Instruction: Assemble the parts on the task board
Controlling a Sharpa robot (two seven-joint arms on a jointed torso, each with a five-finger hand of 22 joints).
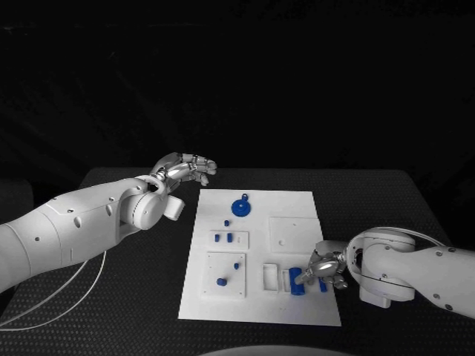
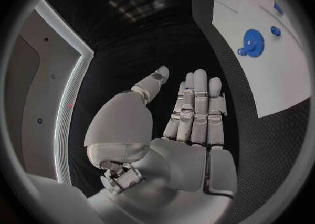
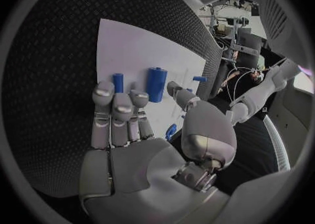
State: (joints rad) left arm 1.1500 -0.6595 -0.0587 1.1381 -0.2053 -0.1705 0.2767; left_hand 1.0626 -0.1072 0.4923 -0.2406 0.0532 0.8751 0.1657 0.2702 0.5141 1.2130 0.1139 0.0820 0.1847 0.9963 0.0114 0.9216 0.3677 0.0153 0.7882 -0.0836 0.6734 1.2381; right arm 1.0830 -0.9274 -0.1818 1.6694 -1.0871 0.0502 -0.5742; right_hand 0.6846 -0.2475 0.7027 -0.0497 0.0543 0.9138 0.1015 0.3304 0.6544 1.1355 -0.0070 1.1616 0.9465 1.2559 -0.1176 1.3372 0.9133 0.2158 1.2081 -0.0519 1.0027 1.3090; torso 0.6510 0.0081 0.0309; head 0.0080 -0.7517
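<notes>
The white task board (image 1: pixel 261 311) lies in the middle of the table. A blue gear-shaped part (image 1: pixel 241 205) lies at its far end, with several small blue pegs (image 1: pixel 225 238) nearer. My right hand (image 1: pixel 325 268) hovers over the board's near right area, fingers (image 3: pixel 113 114) partly curled and holding nothing. Just beyond its fingertips lie a thick blue cylinder (image 3: pixel 156 83) and a thinner one (image 3: pixel 118 81). Another blue piece (image 3: pixel 171 130) peeks out beside the thumb. My left hand (image 1: pixel 186 167) floats off the board's far left corner, fingers (image 2: pixel 197 106) straight and empty.
The board (image 2: pixel 262 77) carries raised white blocks (image 1: pixel 295 231) and a slotted block (image 1: pixel 271 277). Black matting (image 1: pixel 130 297) surrounds it. A cable (image 1: pixel 56 297) loops under my left arm at the near left.
</notes>
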